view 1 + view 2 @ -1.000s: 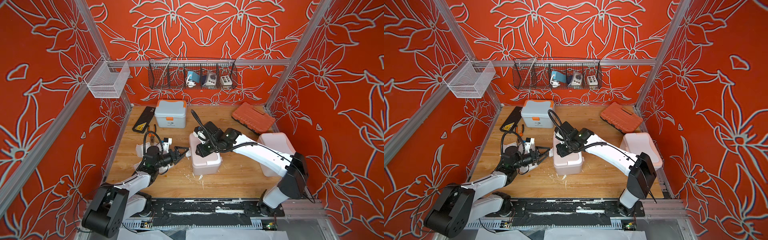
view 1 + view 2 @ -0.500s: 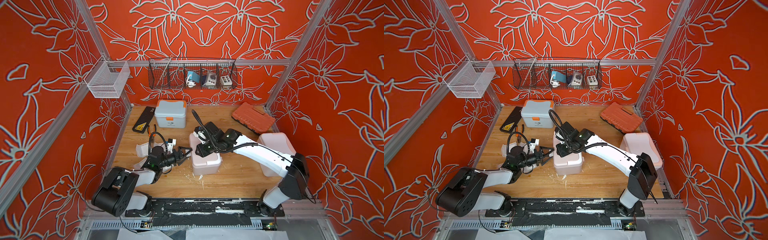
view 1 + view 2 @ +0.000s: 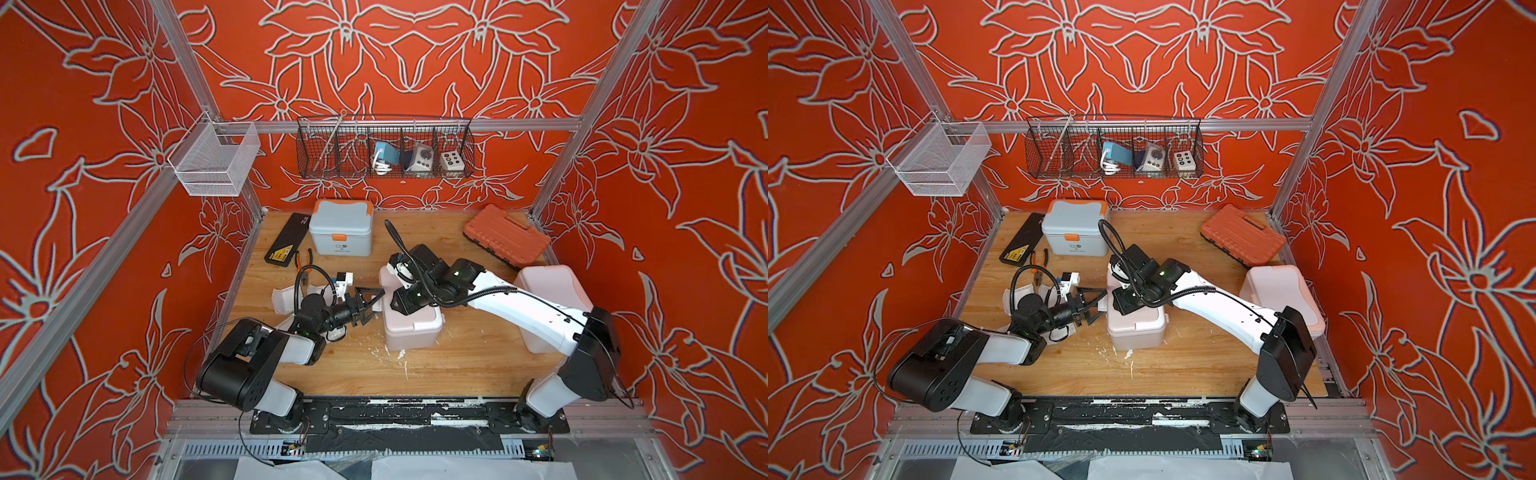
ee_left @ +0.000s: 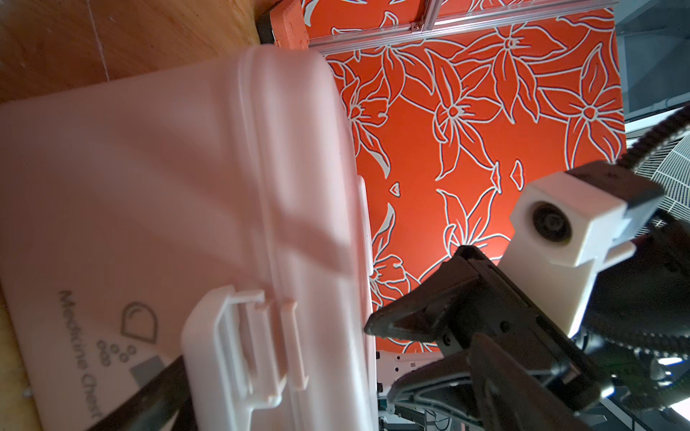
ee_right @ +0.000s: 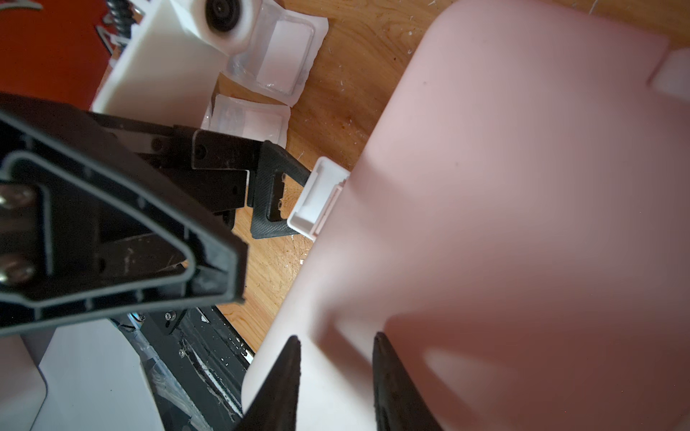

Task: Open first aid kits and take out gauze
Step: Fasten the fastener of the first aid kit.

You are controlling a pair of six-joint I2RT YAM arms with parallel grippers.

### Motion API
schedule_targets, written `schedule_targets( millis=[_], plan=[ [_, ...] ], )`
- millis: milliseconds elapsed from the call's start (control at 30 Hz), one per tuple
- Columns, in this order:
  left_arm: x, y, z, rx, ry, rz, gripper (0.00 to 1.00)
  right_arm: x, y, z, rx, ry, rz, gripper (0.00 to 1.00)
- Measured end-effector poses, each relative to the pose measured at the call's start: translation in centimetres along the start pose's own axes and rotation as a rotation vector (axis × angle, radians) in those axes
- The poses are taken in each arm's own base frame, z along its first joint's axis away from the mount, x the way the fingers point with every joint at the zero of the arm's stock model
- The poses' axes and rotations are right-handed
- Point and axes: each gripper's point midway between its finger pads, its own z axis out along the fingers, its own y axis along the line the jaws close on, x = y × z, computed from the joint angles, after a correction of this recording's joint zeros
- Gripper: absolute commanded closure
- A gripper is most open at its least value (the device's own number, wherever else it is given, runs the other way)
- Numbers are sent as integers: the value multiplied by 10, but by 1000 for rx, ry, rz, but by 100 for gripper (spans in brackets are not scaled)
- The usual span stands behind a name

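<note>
At 9 o'clock of the tabletop (image 3: 457, 374) centre, 2 gauze packets (image 5: 248, 123) already lie flat, near the left gripper (image 3: 377, 304). Its jaws stand wide, 1 finger touching the outer face of the latch (image 5: 317, 197) on the pink first aid kit (image 3: 411, 332), which sits mid-tabletop, lid down, latch facing 9 o'clock. The latch looks swung partly out. To finish well, hook that finger under the latch's free edge and peel it toward 9 o'clock in a short arc, without shoving the box. The right gripper (image 5: 336, 373), jaws narrow with nothing seen between them, sits on or just over the lid. It should press straight down to pin the kit, then lift clear so the lid can rise.
</note>
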Motion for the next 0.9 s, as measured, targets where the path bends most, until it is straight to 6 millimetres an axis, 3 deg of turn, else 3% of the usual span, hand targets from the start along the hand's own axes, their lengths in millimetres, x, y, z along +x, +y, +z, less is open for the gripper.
schedule_targets(
  millis=[433, 800, 900],
  plan=[
    [-1, -1, -6, -19, -9, -23, 2, 1, 2, 0, -19, -6, -2, 66],
    [-9, -22, -18, 16, -42, 65, 3, 1, 3, 1, -21, -9, -3, 67],
    [-9, -17, -19, -8, -44, 72, 3, 1, 3, 1, -21, -9, -2, 67]
  ],
)
